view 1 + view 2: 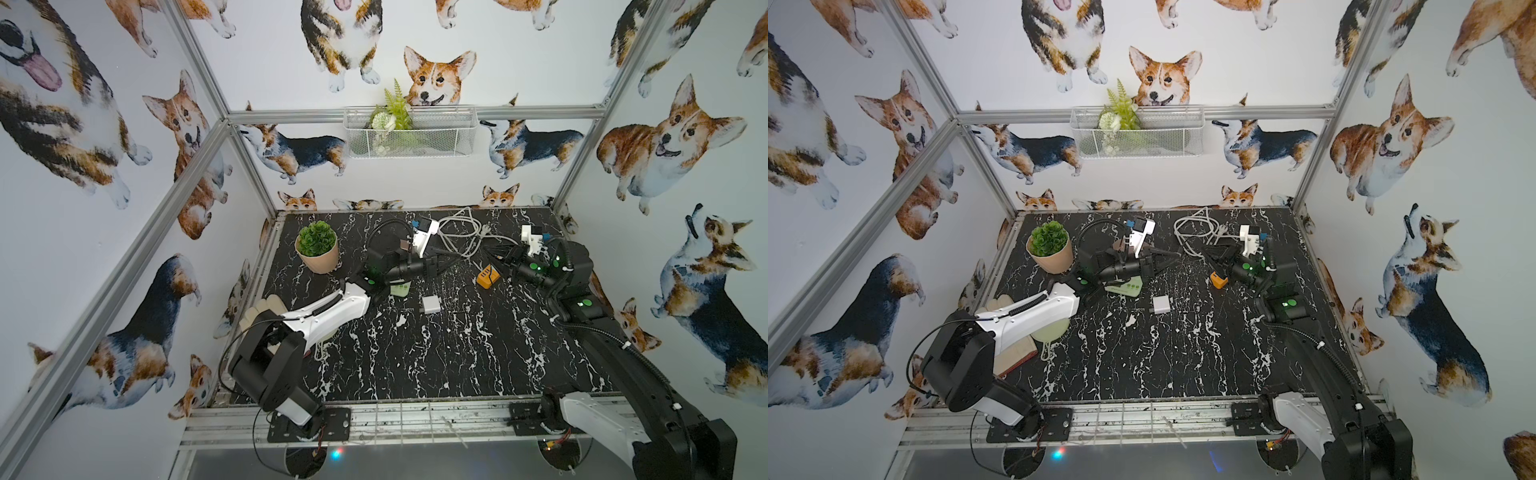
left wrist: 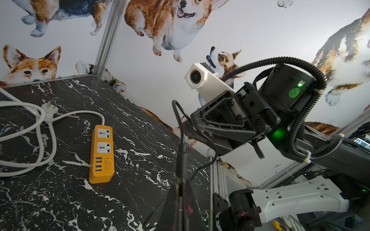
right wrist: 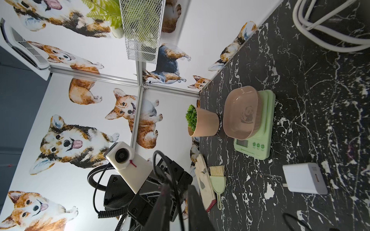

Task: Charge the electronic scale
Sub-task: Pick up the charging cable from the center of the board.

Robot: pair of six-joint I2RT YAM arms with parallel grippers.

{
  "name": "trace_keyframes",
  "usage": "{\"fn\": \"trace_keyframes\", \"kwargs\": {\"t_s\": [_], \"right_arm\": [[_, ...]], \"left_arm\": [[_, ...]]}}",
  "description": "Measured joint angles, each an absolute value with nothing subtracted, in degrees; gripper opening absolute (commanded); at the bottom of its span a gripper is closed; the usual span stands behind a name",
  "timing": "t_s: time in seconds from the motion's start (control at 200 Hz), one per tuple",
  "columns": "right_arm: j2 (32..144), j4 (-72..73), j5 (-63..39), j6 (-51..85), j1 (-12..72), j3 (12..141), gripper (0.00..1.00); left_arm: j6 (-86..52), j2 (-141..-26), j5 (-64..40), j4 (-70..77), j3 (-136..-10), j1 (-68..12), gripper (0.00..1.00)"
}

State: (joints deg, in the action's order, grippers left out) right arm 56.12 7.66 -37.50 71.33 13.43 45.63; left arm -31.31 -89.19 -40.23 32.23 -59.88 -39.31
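Note:
The electronic scale (image 3: 254, 138), pale green with a pinkish tray, stands to the right of the potted plant and is half hidden under my left arm in both top views (image 1: 401, 289) (image 1: 1125, 287). My left gripper (image 2: 180, 183) is shut on the end of a thin black cable (image 2: 181, 152), mid-table above the surface (image 1: 451, 261). The cable runs up to my right gripper (image 2: 187, 128), which faces it closely. The right gripper (image 3: 178, 186) stands open, with the cable passing loosely between its fingers. The orange power strip (image 2: 102, 154) lies below and beside them.
A small white adapter cube (image 1: 431, 305) lies in front of the scale. A coiled white cord (image 1: 461, 232) sits at the back. The potted plant (image 1: 318, 249) is back left. A glove (image 3: 202, 180), green brush (image 3: 217, 180) and book (image 1: 1017, 353) lie at the left edge.

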Motion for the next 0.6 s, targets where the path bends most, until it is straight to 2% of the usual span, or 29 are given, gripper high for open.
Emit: {"fn": "trace_keyframes", "kwargs": {"t_s": [0.055,0.135,0.215,0.43,0.601], "right_arm": [[56.0,7.7,-38.3,69.8,12.8,45.9,0.57],[55.9,8.3,-40.6,66.8,10.7,46.4,0.62],[56.3,9.8,-43.7,63.7,8.5,47.4,0.74],[64.5,15.7,-58.0,53.9,7.9,51.6,0.75],[71.9,21.4,-69.2,52.9,9.6,52.9,0.72]], "left_arm": [[-30.5,-88.8,-40.7,30.7,-60.1,-39.2,0.0],[-29.7,-88.3,-41.7,28.3,-60.6,-39.0,0.0],[-28.7,-88.0,-43.4,25.6,-61.4,-38.7,0.0],[-26.3,-88.9,-52.2,16.0,-67.2,-37.8,0.0],[-21.4,-89.2,-57.5,4.8,-71.7,-37.6,0.0]]}}
